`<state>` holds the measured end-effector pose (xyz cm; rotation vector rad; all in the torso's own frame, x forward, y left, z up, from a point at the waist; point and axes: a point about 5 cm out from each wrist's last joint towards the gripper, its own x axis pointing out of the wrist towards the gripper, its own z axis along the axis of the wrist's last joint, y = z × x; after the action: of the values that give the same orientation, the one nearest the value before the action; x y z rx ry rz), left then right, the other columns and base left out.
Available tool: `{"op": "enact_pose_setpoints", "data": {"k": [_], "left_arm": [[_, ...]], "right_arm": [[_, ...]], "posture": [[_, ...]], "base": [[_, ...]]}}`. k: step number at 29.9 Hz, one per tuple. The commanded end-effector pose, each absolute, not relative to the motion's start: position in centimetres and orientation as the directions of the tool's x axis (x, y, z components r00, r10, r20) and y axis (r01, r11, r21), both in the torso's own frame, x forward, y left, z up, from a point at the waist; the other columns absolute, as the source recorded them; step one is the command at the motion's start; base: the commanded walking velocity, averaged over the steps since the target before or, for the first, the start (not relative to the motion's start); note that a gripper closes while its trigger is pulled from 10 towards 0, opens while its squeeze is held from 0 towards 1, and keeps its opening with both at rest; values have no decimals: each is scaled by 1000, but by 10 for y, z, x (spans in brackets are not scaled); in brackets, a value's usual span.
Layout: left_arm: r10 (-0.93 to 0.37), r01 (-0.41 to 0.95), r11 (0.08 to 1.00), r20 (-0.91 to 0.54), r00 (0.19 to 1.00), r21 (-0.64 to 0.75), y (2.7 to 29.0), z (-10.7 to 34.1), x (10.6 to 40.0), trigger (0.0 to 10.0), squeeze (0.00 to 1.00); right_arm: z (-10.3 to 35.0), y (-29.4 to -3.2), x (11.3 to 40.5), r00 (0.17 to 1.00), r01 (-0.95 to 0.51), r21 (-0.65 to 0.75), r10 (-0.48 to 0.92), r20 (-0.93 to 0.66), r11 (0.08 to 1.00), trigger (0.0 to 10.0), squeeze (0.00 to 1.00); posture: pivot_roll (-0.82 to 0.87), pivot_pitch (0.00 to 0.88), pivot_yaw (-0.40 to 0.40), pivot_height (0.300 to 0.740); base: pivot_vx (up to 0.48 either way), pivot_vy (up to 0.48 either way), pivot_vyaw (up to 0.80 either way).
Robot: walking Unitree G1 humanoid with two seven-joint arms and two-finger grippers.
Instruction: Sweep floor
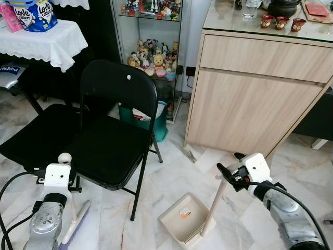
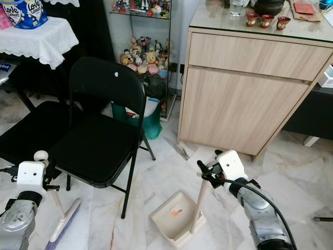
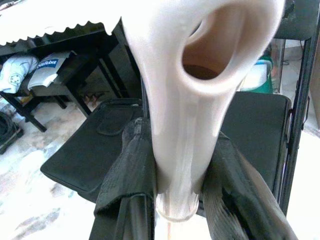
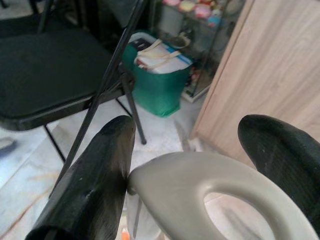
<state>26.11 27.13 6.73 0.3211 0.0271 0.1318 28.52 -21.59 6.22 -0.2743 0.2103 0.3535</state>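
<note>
My left gripper is low at the left, shut on the cream broom handle, whose round knob sticks up above it. The broom's purple-bristled head rests on the marble floor beside the chair leg. At the right, my right gripper is shut on the looped top of the dustpan handle. That handle slants down to the cream dustpan, which sits flat on the floor. A small orange scrap lies inside the pan.
A black folding chair stands just ahead of my left arm, and a second black seat lies further left. A wooden cabinet fills the right. A glass toy cabinet and a green bin stand behind.
</note>
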Motion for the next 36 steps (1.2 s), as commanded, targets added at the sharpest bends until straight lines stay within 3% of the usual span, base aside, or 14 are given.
{"op": "enact_pose_setpoints", "data": {"k": [1, 5, 12, 19, 26, 36], "left_arm": [[128, -131, 934, 32, 991, 333, 275, 75, 263, 10000, 0], [130, -133, 934, 34, 991, 333, 276, 75, 264, 10000, 0], [129, -133, 935, 35, 991, 329, 275, 75, 265, 10000, 0], [133, -137, 934, 35, 991, 329, 275, 74, 266, 10000, 0], [139, -144, 932, 38, 990, 332, 277, 75, 266, 10000, 0], [143, -149, 929, 41, 989, 339, 280, 76, 267, 10000, 0]], "right_arm": [[48, -217, 279, 923, -318, -221, 248, -294, 922, 10000, 0], [51, -216, 284, 976, -122, -269, 66, -208, 955, 10000, 0], [44, -208, 281, 980, 54, -315, -111, -164, 948, 10000, 0], [29, -205, 275, 964, 126, -350, -198, -177, 928, 10000, 0], [21, -222, 267, 919, 281, -411, -366, -146, 868, 10000, 0], [19, -227, 266, 887, 363, -447, -450, -103, 818, 10000, 0]], "posture": [[-5, 80, 14, 740], [-7, 75, 13, 740], [-8, 72, 10, 740], [-9, 74, 7, 740], [-7, 77, 7, 740], [-11, 80, 14, 740]], "base": [[0, 0, 0], [0, 0, 0], [0, 0, 0], [0, 0, 0], [0, 0, 0], [0, 0, 0]]}}
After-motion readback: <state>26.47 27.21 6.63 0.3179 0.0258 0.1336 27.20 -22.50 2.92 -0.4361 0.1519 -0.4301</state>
